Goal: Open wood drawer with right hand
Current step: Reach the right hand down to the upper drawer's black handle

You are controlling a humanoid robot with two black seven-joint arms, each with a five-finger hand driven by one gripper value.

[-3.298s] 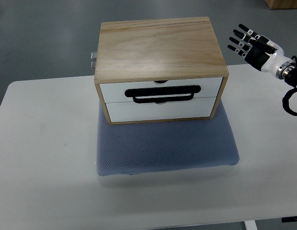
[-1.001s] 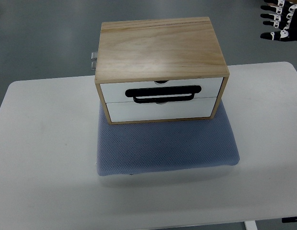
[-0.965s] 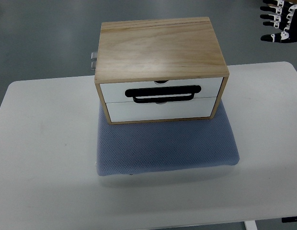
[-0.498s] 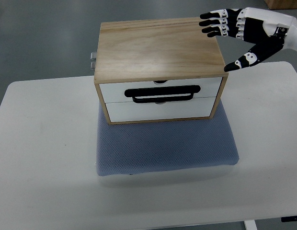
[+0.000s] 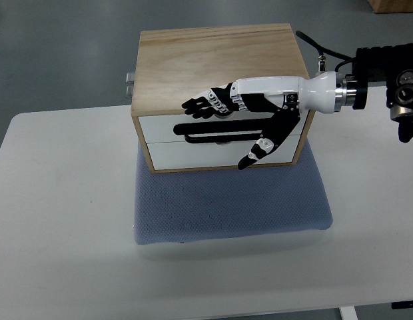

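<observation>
We see right hand (image 5: 243, 113) spread wide, holding nothing, over front of wood drawer (image 5: 223, 124) by black handle (image 5: 226, 131); box on blue mat (image 5: 230, 203).

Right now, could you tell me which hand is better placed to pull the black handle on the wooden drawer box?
The right. The right hand hovers, fingers extended, at the white drawer fronts of the wooden drawer box, beside the black handle. No left hand is in view.

even, bright overhead light fills the sharp top view, leaving a soft sheen on the wooden box (image 5: 220, 67) lid, a faint shadow along the near edge of the blue mat (image 5: 230, 203), and no visible glare or blur on the white table (image 5: 60, 220).
</observation>
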